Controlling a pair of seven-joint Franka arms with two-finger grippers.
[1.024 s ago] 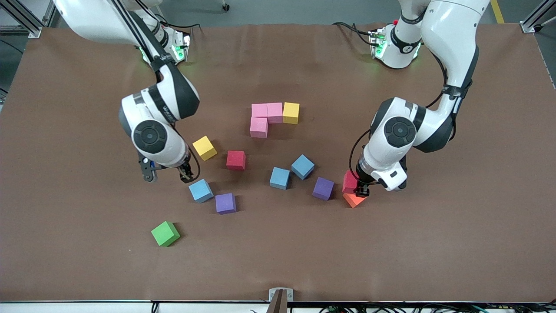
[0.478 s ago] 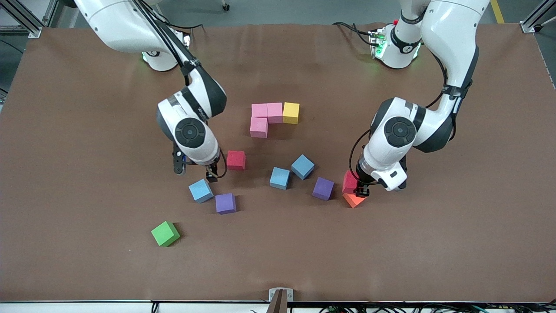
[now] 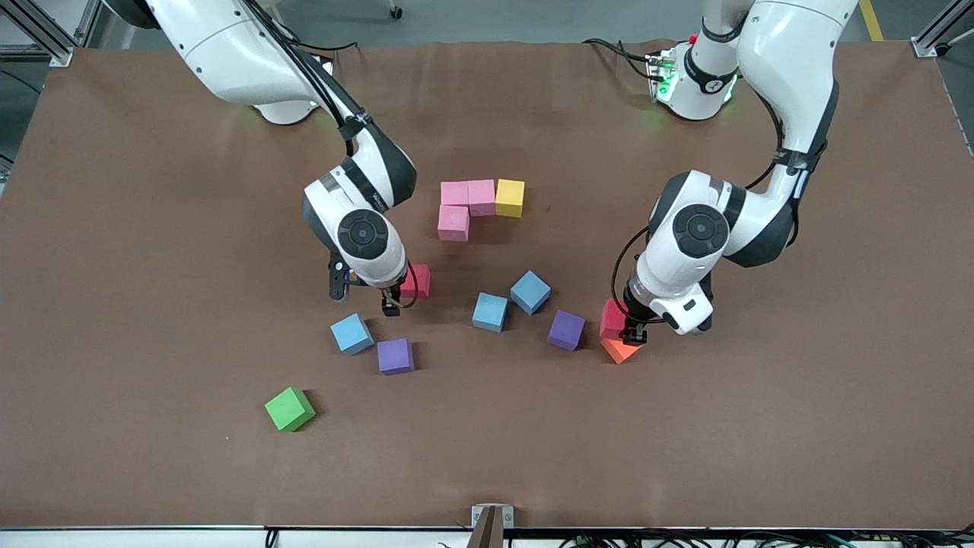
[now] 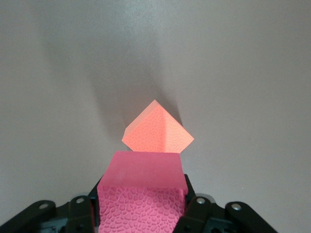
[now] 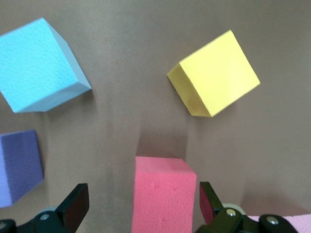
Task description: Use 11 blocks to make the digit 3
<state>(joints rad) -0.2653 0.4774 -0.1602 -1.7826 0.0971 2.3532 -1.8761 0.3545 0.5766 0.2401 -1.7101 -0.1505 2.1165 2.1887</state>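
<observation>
Showing: two robot arms over a brown table (image 3: 114, 228) scattered with foam cubes.
Left gripper (image 3: 633, 332): clamped on a red cube (image 4: 142, 194), hanging over the orange cube (image 3: 620, 349), likely for carrying to the figure.
Right gripper (image 3: 364, 295): fingers spread wide above a second red cube (image 3: 418, 280), seemingly ready to grasp.
Digit 3: three pink cubes (image 3: 464, 205) and a yellow cube (image 3: 510, 198) touching, farthest from the front camera.
Loose: yellow cube (image 5: 214, 74), blue, purple and green cubes, nearer the front camera.

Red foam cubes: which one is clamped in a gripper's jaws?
The red foam cube above the orange foam cube, clamped by the left gripper.
</observation>
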